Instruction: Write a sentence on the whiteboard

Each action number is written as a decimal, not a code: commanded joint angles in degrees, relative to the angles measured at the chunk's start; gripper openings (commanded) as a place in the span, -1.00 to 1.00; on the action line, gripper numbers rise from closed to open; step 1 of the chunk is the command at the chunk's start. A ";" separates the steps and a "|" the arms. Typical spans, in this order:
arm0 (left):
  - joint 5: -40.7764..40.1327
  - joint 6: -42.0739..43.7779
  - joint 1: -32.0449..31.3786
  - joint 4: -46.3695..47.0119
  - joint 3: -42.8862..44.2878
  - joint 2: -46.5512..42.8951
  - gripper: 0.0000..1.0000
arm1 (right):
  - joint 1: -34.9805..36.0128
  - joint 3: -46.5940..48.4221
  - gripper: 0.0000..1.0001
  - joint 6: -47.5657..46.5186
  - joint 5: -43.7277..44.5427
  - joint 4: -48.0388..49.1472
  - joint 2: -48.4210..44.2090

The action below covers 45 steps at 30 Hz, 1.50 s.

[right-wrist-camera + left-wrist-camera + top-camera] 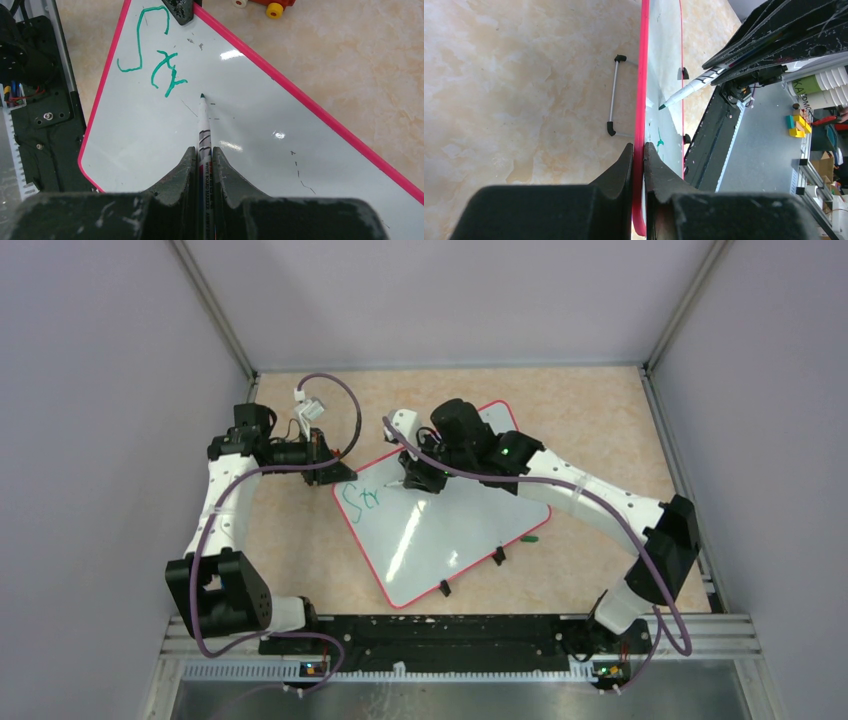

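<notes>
The whiteboard [450,530] is raised at an angle above the table, white with a red-pink rim. Green handwriting [362,498] reads "Str" near its left corner; it also shows in the right wrist view [155,65]. My left gripper [639,147] is shut on the board's rim [642,75] at that corner. My right gripper [203,152] is shut on a white marker [204,130], whose green tip [202,95] stands just right of the "r", at or just above the board surface. The marker also shows in the left wrist view [684,92].
Two black clips [497,555] sit on the board's near edge. A green marker cap [531,538] lies on the table right of the board. A metal stand bracket [613,95] shows under the board. Grey walls enclose the table.
</notes>
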 commanded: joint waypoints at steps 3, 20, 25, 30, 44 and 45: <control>-2.12 0.55 -0.65 0.86 -0.86 -1.39 -1.00 | -0.52 2.07 -1.00 -0.21 -0.64 1.57 1.15; -2.15 0.48 -0.65 0.86 -0.93 -1.40 -1.00 | 0.77 0.10 -1.00 -0.57 -2.31 1.00 1.26; -2.13 0.49 -0.65 0.86 -0.88 -1.41 -1.00 | 0.80 -1.42 -1.00 -0.56 -2.58 0.75 0.20; -2.30 0.45 -0.65 0.80 -1.03 -1.49 -1.00 | 0.81 -2.87 -1.00 -0.73 -2.54 0.59 -0.82; -2.08 0.36 -0.65 0.90 -0.93 -1.27 -1.00 | -1.06 -3.04 -1.00 -2.37 0.76 -0.92 -2.38; -2.08 0.31 -0.65 0.92 -0.94 -1.33 -1.00 | -1.14 -2.98 -1.00 -2.44 1.02 -0.88 -2.39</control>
